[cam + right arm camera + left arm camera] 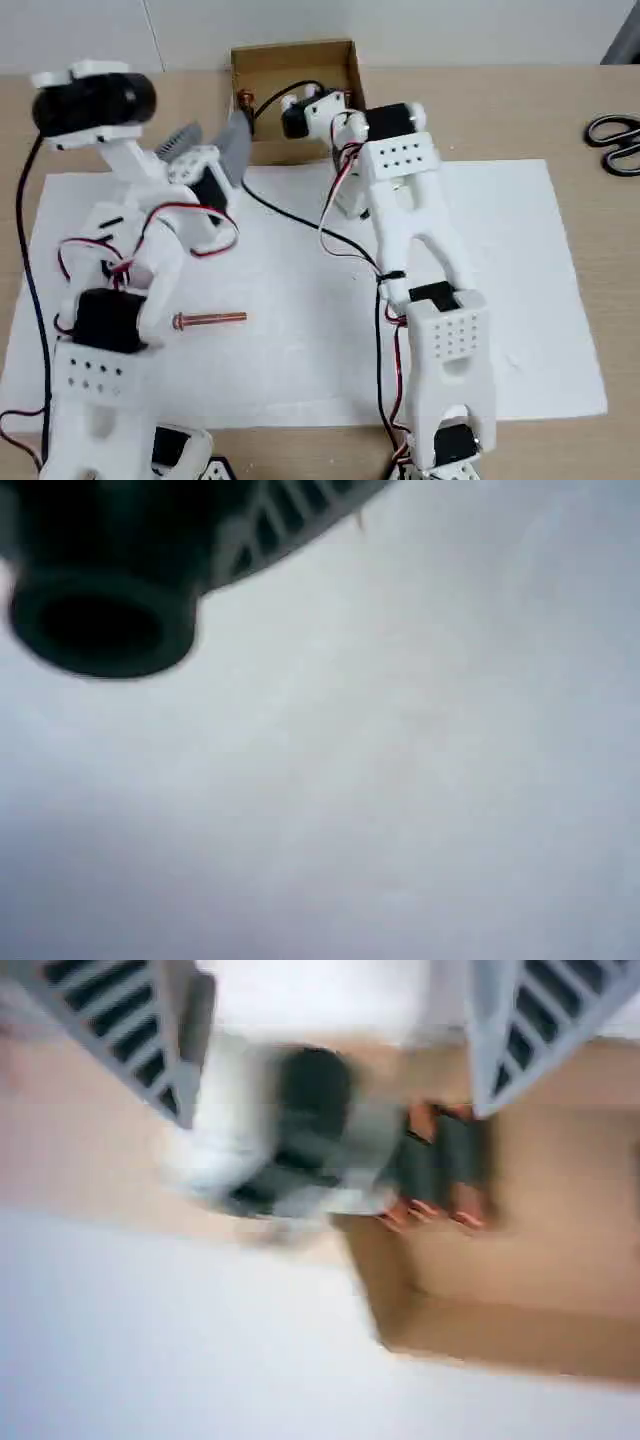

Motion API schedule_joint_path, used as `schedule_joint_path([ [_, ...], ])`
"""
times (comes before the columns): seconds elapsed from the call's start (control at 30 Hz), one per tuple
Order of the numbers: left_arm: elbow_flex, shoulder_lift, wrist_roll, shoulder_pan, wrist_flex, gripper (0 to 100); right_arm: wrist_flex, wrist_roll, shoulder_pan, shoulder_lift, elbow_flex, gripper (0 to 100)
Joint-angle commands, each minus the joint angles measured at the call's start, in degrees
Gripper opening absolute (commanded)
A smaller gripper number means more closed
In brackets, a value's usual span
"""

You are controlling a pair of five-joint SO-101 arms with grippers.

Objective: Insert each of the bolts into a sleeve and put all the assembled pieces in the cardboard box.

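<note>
Bolts in dark sleeves [440,1170] lie in the cardboard box [292,50], just ahead of the left pincer [212,148], whose grey jaws stand wide apart with nothing between them. One bare copper bolt [210,319] lies on the white paper [520,300] well behind that pincer, beside its own arm. The right pincer [215,540] is closed around a black sleeve [100,620], held above the paper.
</note>
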Motion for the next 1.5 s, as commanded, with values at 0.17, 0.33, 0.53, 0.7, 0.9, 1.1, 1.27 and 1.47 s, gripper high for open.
schedule_joint_path([
  [0.17,-2.8,-6.2,1.2,1.3,3.8,17,0.1,-1.1,1.6,2.0,-0.3,1.4],
  [0.33,-2.7,-7.8,1.0,-7.9,4.0,14,0.6,-4.8,3.9,0.0,-2.2,1.5],
  [0.53,-1.5,-7.6,-1.1,-10.0,8.7,1,0.7,-9.1,3.9,-11.4,-2.3,1.5],
  [0.7,1.0,-7.6,-1.1,-7.6,15.9,1,1.4,-12.5,4.3,-19.6,1.1,1.5],
  [0.9,3.4,-7.6,-0.8,-7.5,23.7,1,1.2,-14.1,4.4,-31.9,14.7,1.5],
  [1.1,9.0,-7.6,5.4,-7.9,30.2,1,1.0,-14.2,4.4,-46.3,31.1,1.5],
  [1.27,13.1,-7.6,11.3,-7.8,30.9,1,-0.1,-17.1,5.5,-58.1,44.4,1.5],
  [1.47,17.7,-7.7,19.3,-9.5,27.1,1,-0.8,-20.0,9.5,-70.4,57.8,1.4],
])
